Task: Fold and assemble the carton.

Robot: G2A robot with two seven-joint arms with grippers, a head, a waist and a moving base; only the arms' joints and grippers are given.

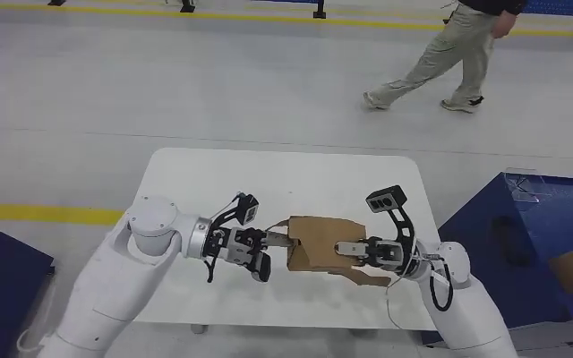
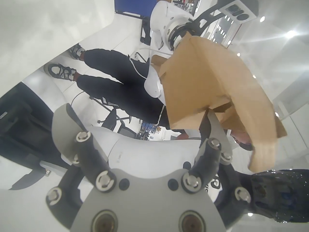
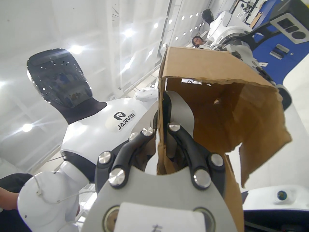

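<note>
Right gripper [image 3: 162,112]: right under our nose, and it's pinched narrow on a side wall of the carton [image 3: 205,61]. One finger sits inside the box and one outside, with the cardboard sandwiched between.
Why that grip: we judge it's the anchor, pinning the box's body so the other arm has something firm to fold against.
Left gripper [image 2: 137,112]: spread wide and clamping nothing. One finger [image 2: 214,126] runs up under the carton's edge by a loose flap [image 2: 263,155]; the other stands well apart in open air.
Why that spread: it looks to us like a pusher's stance, a fingertip set to nudge the flap rather than pinch it.
Arm poses: both forearms angle in from either side, wrists turned toward each other, the box bridged between them.
Carton: opened into a tube and held on its side over the near half of the table [image 1: 269,174]. It hangs well above the top. Its open end faces the right wrist, with a ragged flap [image 3: 260,134] dangling.
Progress: we reckon it's mid-job, with the body squared up and the end flaps not yet tucked.
</note>
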